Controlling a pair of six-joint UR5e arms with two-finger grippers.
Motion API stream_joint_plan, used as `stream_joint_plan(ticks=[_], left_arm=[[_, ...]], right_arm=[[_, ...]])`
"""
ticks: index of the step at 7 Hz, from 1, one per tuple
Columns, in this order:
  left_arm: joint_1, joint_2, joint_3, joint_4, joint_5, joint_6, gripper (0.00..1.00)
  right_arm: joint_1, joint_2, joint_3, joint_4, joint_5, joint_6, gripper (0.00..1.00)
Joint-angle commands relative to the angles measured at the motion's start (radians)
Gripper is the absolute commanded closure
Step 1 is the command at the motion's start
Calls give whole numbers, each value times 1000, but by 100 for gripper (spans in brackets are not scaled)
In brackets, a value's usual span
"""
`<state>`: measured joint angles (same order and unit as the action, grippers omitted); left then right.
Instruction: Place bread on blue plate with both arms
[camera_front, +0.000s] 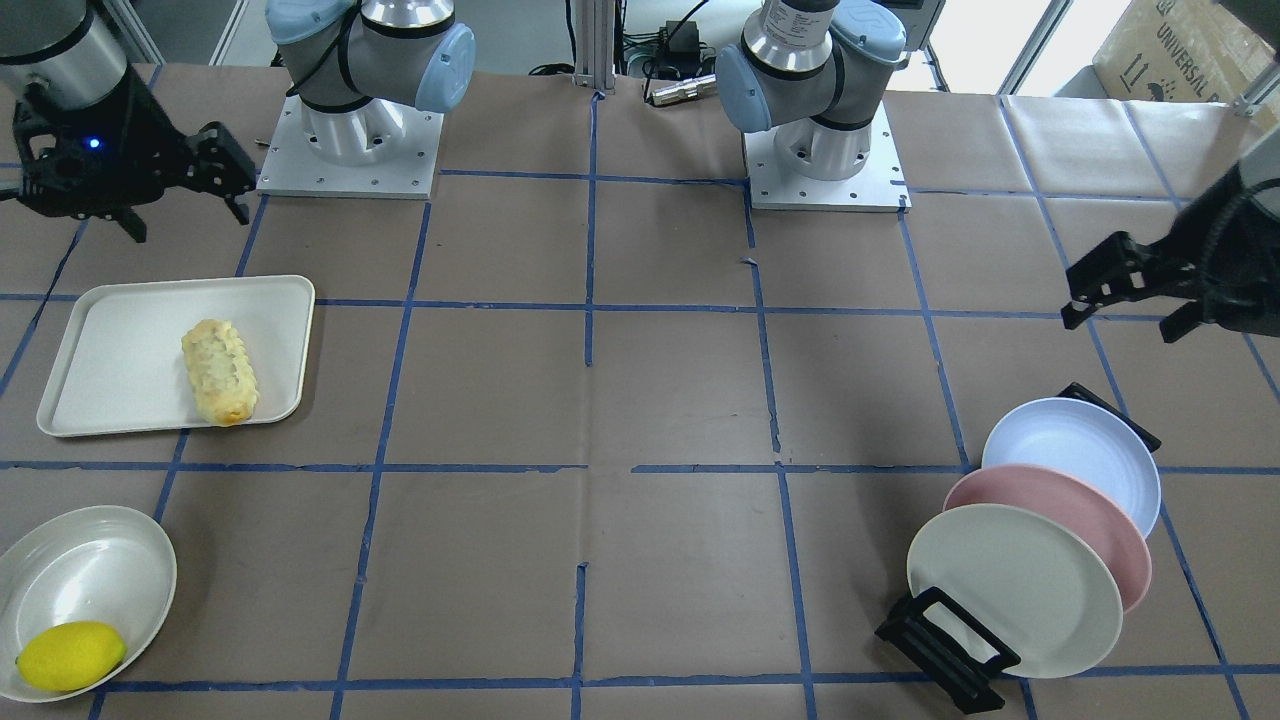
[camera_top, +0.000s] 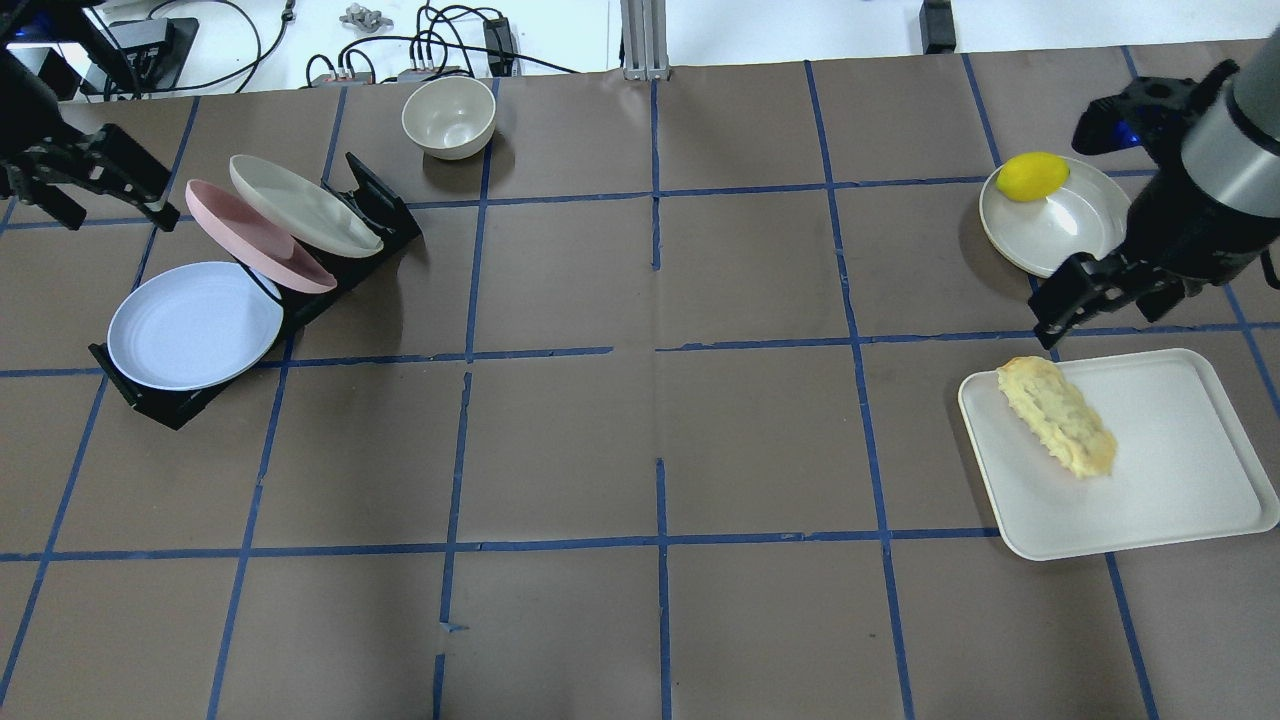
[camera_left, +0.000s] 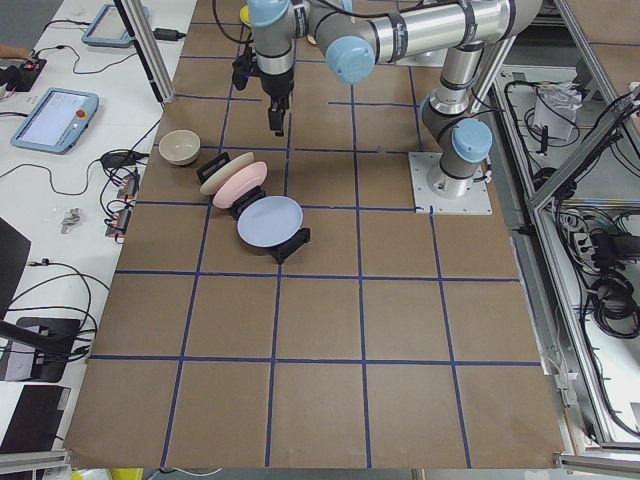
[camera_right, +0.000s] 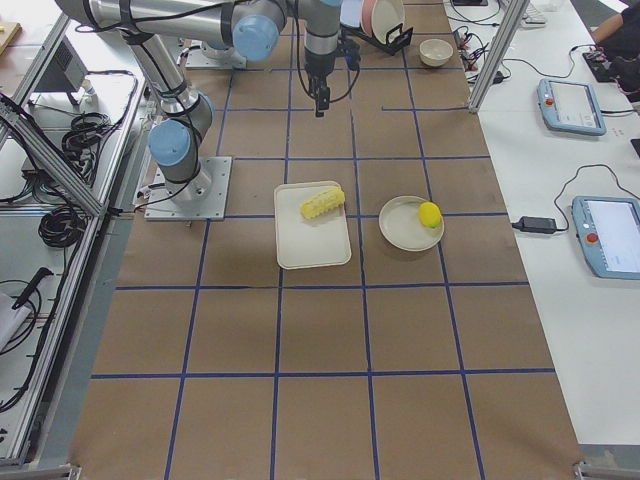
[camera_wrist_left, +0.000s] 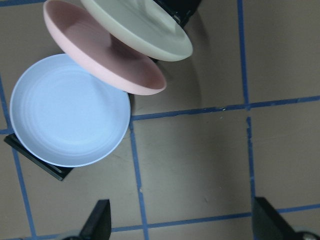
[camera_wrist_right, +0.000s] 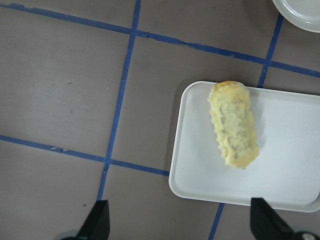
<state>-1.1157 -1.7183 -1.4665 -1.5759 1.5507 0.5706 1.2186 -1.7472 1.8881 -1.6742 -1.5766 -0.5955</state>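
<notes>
The bread (camera_front: 219, 371) lies on a white tray (camera_front: 110, 340) on the robot's right side; it also shows in the overhead view (camera_top: 1057, 416) and the right wrist view (camera_wrist_right: 233, 123). The blue plate (camera_front: 1075, 455) leans in a black rack (camera_front: 945, 650) on the robot's left side, and shows in the overhead view (camera_top: 195, 324) and the left wrist view (camera_wrist_left: 70, 110). My left gripper (camera_top: 115, 215) is open and empty, above the table beside the rack. My right gripper (camera_top: 1095, 320) is open and empty, above the table just beyond the tray.
A pink plate (camera_top: 250, 235) and a cream-white plate (camera_top: 300, 205) stand in the same rack behind the blue one. A lemon (camera_top: 1033, 175) lies in a white dish (camera_top: 1060, 235) beside the tray. A small cream bowl (camera_top: 449, 117) stands at the far edge.
</notes>
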Motion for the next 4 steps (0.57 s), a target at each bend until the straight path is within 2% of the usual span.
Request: stream_joint_plan(ticks=[1, 2, 4], left_arm=[[143, -151, 27, 86, -3, 188, 0], [158, -232, 72, 99, -4, 222, 0], [165, -389, 159, 120, -31, 267, 0]], right_arm=[[-157, 41, 225, -341, 6, -191, 0], [-157, 130, 259, -443, 9, -194, 0], [-157, 358, 221, -603, 29, -309, 0]])
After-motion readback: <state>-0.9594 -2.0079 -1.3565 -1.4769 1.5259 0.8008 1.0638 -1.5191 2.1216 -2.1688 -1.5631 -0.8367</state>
